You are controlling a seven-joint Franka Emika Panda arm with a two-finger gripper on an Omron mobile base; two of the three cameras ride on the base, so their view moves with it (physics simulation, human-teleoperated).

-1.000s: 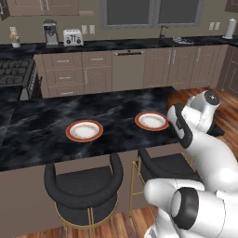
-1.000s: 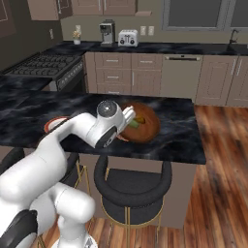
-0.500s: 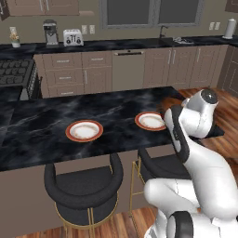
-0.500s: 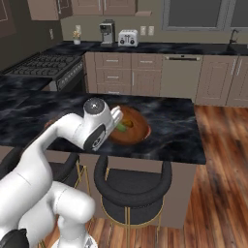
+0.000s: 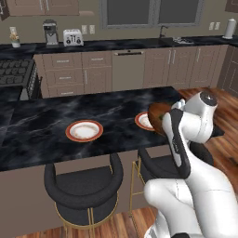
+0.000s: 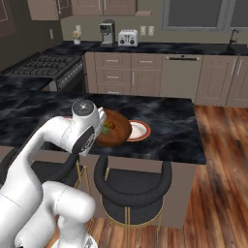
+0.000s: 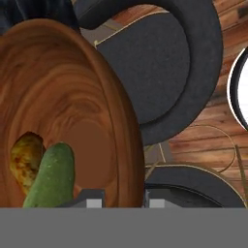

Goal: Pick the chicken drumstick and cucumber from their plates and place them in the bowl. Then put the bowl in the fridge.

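Gripping the bowl [image 7: 63, 116] by its rim, the end effector [image 7: 123, 199] has its fingers closed on the wooden edge. Inside lie the cucumber [image 7: 52, 177] and the drumstick [image 7: 25, 158], touching. The bowl hangs at the surface's [image 6: 164, 121] front edge, above the stools [image 7: 160, 63], beside one plate [image 6: 139, 130]; the other plate [image 5: 84, 130] sits mid-surface.

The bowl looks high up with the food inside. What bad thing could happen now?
The pincer pinches the bowl at just one spot on its rim, so it might slip or tip. The cucumber and the drumstick lie loose near the low side and could roll out. Stools sit right below, so spilled food might land there.
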